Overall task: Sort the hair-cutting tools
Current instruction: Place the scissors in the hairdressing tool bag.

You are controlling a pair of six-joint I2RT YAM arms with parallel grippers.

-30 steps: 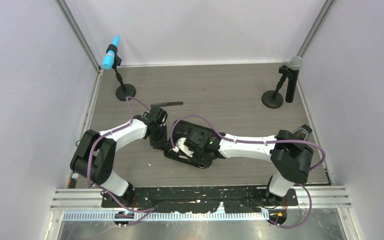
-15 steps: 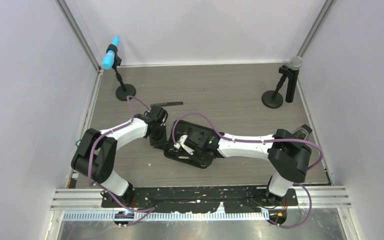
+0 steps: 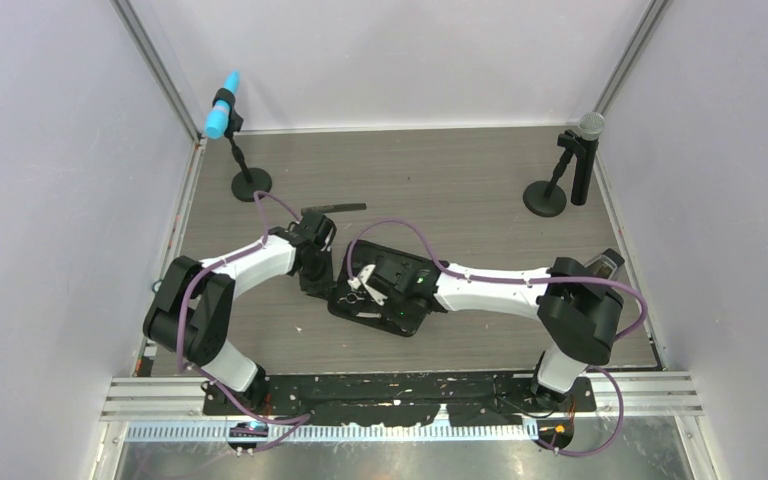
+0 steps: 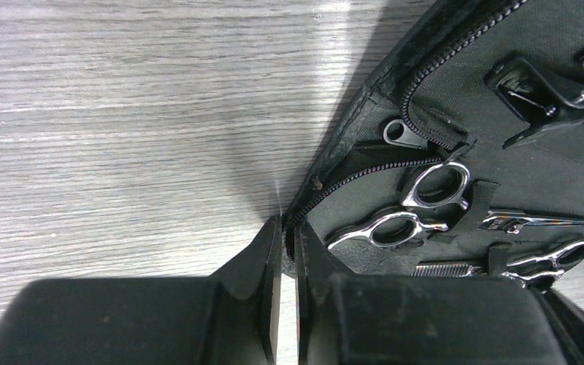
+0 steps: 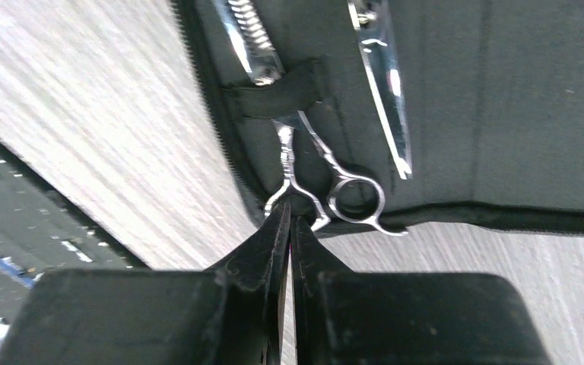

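The black zip case point(image 3: 400, 300) lies open mid-table. My left gripper point(image 4: 289, 228) is shut on its zipped left edge point(image 4: 350, 171). Inside the case, the left wrist view shows silver scissors point(image 4: 414, 205) with ring handles, a second pair point(image 4: 555, 255) lower right and a black clip point(image 4: 547, 99). My right gripper point(image 5: 290, 205) is shut on one ring handle of toothed scissors point(image 5: 304, 144), which are still tucked under an elastic strap point(image 5: 274, 95); a slim silver blade point(image 5: 386, 91) lies beside them. The long black comb point(image 3: 335, 209) rests on the table behind the left arm.
Two microphones on round black bases stand at the back: a blue-tipped one point(image 3: 225, 115) on the left and a grey-headed one point(image 3: 585, 135) on the right. Purple cables point(image 3: 390, 235) loop over both arms above the case. A metal rail point(image 3: 400, 395) borders the near edge.
My left jaws have closed on the case's edge. The right gripper has tightened on the scissors' ring and shifted slightly toward the back.
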